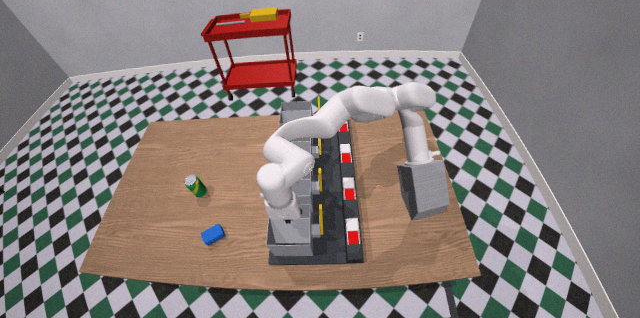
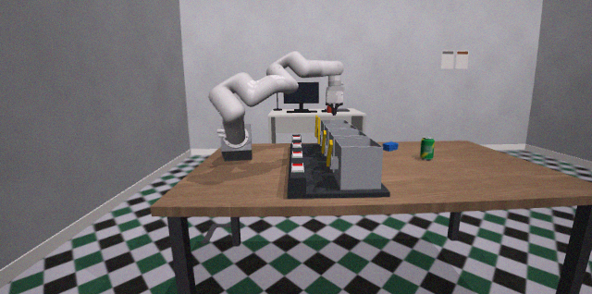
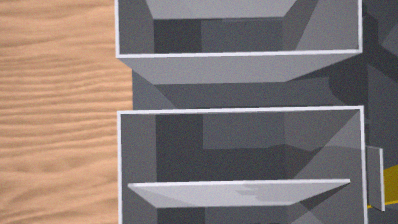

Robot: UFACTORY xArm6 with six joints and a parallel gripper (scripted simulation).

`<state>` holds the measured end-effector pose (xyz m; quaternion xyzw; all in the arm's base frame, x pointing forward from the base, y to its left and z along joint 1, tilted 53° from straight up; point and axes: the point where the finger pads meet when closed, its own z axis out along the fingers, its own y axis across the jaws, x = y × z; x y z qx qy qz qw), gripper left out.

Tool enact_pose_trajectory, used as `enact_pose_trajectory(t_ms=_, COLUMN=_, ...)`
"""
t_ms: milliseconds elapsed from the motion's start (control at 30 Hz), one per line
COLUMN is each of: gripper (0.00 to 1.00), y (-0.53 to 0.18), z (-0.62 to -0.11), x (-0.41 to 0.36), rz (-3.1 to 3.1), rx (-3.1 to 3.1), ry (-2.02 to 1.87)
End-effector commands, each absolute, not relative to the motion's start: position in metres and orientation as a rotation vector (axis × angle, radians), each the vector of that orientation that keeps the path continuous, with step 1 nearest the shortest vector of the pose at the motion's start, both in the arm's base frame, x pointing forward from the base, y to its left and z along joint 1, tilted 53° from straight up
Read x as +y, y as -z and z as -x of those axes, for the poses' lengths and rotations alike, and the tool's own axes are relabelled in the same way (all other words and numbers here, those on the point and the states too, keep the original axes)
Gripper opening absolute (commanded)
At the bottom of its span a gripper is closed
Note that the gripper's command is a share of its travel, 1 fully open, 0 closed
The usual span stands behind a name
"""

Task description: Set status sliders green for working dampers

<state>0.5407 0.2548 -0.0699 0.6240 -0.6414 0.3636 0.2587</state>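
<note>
Four grey duct dampers stand in a row on a dark base (image 1: 315, 198), each with a yellow handle (image 1: 320, 219) on the slider side. Four status sliders (image 1: 353, 232) lie beside them, and each shows a white cover next to red. My gripper (image 2: 332, 110) is shut and empty, and hovers just above the end damper (image 1: 290, 235) nearest the table's front edge in the top view. The wrist view looks straight down into two open-topped damper boxes. The lower one (image 3: 240, 165) holds a light grey blade (image 3: 240, 192), with a bit of yellow handle (image 3: 390, 187) at the right edge.
A green can (image 1: 196, 186) and a blue block (image 1: 213, 234) lie on the table left of the dampers. The arm's grey pedestal (image 1: 423, 190) stands on the right. A red cart (image 1: 250, 50) stands on the floor behind the table.
</note>
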Motion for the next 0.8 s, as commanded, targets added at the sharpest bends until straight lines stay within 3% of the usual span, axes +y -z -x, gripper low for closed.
enact_pose_trajectory(t_ms=0, gripper=0.0, y=0.061, z=-0.544, x=0.254, rz=-1.695, rx=-1.733, ry=-0.983)
enact_pose_trajectory(t_ms=767, gripper=0.0, y=-0.089, z=-0.555, x=0.157, rz=-1.691, rx=-1.734, ry=-0.986)
